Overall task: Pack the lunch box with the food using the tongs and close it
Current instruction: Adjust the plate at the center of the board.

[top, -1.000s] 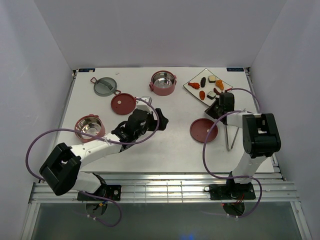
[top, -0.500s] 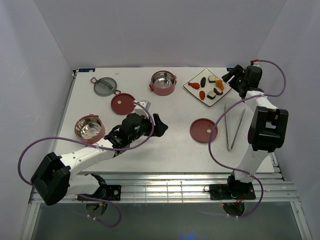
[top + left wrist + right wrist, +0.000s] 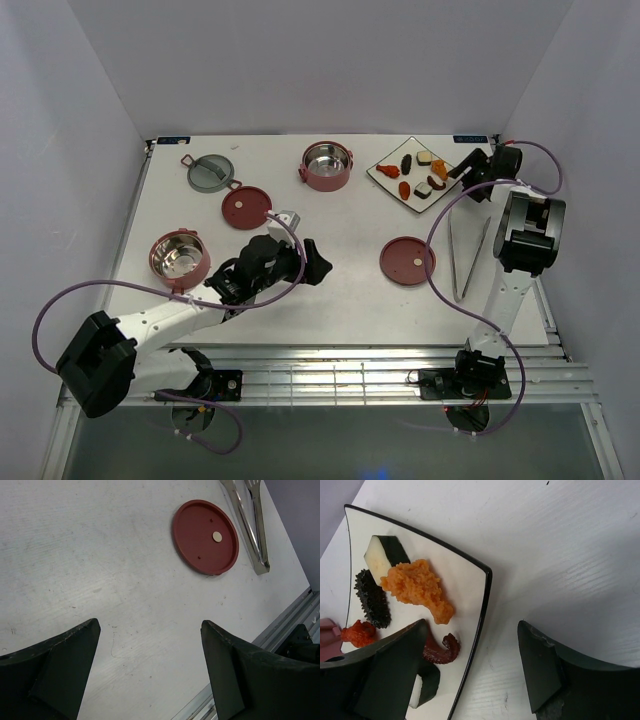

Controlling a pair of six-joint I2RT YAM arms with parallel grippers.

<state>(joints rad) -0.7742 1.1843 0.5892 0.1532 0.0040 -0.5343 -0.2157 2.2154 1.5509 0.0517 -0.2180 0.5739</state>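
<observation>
R end effector [image 3: 470,630] open above plate [image 3: 465,582] edge, arm extended.

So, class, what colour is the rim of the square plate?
Black, edging the white square plate; the right wrist view shows it best.

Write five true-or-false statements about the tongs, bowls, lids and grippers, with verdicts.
1. The tongs lie on the table, in neither gripper. True.
2. Both bowls hold food. False: the bowls look empty; the food is on the square plate.
3. The right gripper is open at the plate's edge. True.
4. The grey-green lid covers a bowl. False: the grey-green lid lies on the table.
5. The left gripper holds the tongs. False: it is open, empty.
</observation>
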